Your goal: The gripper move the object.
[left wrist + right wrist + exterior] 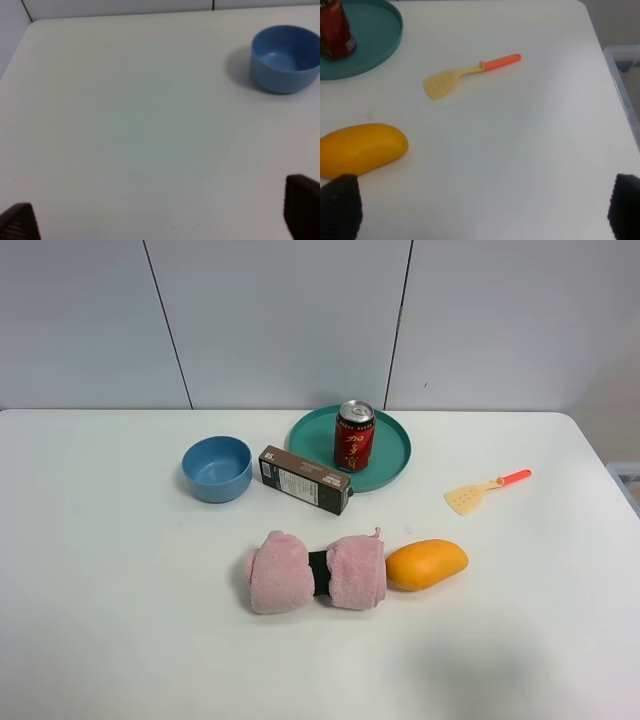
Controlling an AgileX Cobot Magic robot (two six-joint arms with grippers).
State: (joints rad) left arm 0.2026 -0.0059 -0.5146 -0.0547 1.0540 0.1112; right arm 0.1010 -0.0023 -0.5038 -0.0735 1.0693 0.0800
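Note:
The red drink can (355, 435) with a silver top stands upright on the teal plate (392, 462) at the back middle of the white table. It also shows in the right wrist view (335, 31), at the picture's top left edge. Neither arm shows in the exterior high view. The left gripper (160, 220) is open and empty over bare table, with only its dark fingertips (302, 207) in view. The right gripper (482, 212) is open and empty, high above the table.
A blue bowl (217, 468) and a dark brown box (305, 479) lie left of the plate. A rolled pink towel (315, 572) and a yellow mango (426, 564) lie in front. A small spatula with an orange handle (485, 490) lies at the right. A bin edge (625, 90) stands beyond the table's right side.

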